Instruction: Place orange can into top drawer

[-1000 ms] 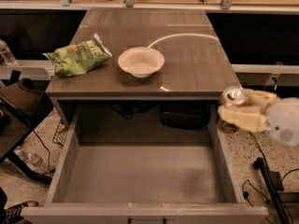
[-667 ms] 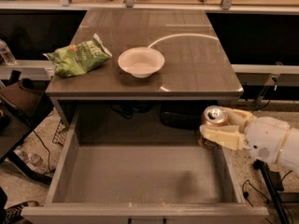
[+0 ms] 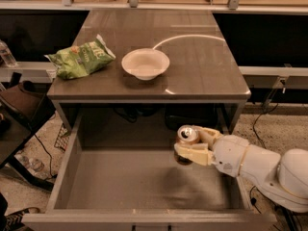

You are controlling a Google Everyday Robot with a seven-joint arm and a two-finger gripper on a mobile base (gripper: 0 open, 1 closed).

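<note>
Now pincer [image 3: 188,147] grips orange can [image 3: 186,136] over top drawer [image 3: 130,179].

The gripper [image 3: 188,148], over the right half of the top drawer [image 3: 125,182], clasps the orange can [image 3: 187,134] and hides most of its label. Right edge cuts off the arm [image 3: 269,170]; bottom edge, the drawer front.

A: Reporting on illumination?
B: Coming from overhead, moderately dim and warm; glaring as a curved white streak across the tabletop [image 3: 202,66] behind the bowl [image 3: 145,64].
A: Checking shadows?
B: Falling softly on the floor of the top drawer [image 3: 120,177], directly beneath the gripper [image 3: 192,150] hovering over the drawer's right side and clasping the orange can [image 3: 186,137]; darkening heavily in the recess under the tabletop.
A: Noting other reflections?
B: Glinting on the can's silver top; shining faintly near the tabletop's front edge.
</note>
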